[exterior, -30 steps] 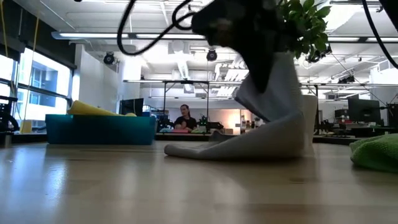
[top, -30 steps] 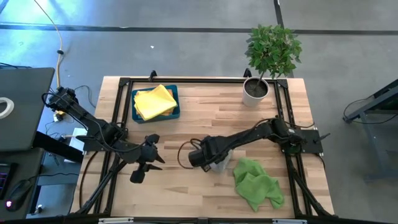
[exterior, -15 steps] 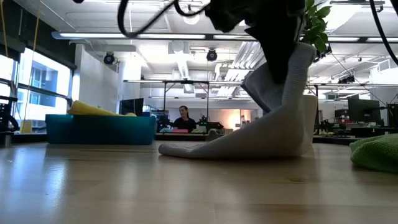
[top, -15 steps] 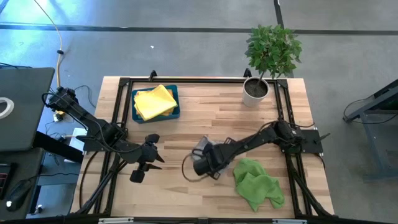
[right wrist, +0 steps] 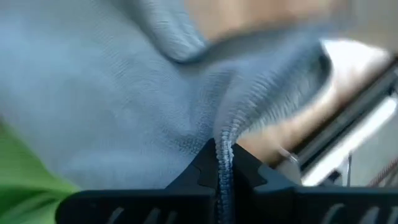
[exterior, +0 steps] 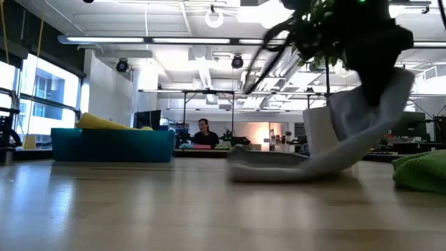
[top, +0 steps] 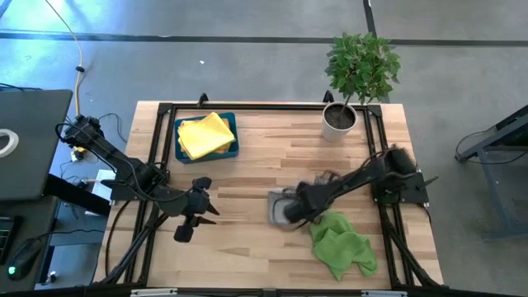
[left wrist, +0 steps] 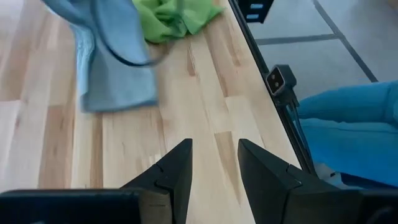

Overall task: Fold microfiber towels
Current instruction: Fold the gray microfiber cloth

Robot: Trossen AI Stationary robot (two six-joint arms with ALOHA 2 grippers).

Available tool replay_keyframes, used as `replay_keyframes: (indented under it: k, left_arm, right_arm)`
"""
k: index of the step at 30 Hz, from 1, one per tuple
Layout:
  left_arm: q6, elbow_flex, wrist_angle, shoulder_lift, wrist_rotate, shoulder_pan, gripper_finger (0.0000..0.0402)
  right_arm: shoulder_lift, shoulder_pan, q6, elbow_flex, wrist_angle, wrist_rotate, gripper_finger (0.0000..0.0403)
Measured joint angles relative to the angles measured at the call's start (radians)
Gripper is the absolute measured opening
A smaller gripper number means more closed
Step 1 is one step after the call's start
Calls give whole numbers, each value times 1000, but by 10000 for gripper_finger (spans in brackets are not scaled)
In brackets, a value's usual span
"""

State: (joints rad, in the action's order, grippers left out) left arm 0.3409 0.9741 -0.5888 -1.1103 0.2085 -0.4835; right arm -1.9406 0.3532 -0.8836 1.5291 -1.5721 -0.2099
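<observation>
The right tool (right wrist: 219, 163) was clamped on an edge of the soft grey microfiber towel (top: 279, 206), which lay mid-tabletop (top: 247, 165) beside the crumpled green microfiber towel (top: 340, 243). The fold called for laying that edge squarely over the opposite one; the left tool (left wrist: 214, 163) waited apart

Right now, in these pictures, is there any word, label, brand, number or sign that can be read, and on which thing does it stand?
None can be read.
Grey towel, green towel, yellow towels and teal tray: no print shows.
Plant pot: plain.
Small plate on the table frame: a mark only, too small to read.
Room behind the table in the low view: any signs there are too small and blurred.
</observation>
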Motion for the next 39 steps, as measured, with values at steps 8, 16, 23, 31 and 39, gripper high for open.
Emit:
replay_keyframes:
  k: [8,16,23,31,39]
  left_arm:
    - [-1,0,59,0,49,11,119]
    - [-4,0,72,0,49,81,119]
    - [-38,0,71,0,49,151,119]
    - [-65,0,70,0,47,193,119]
    - [-90,0,69,0,46,196,119]
  right_arm:
    - [227,-75,-227,-226,-4,-14,0]
    - [224,-141,-66,-226,0,-102,0]
    - [224,-246,190,-254,2,-341,0]
    - [231,-296,362,-254,8,-411,0]
    - [231,-178,148,-227,95,-275,0]
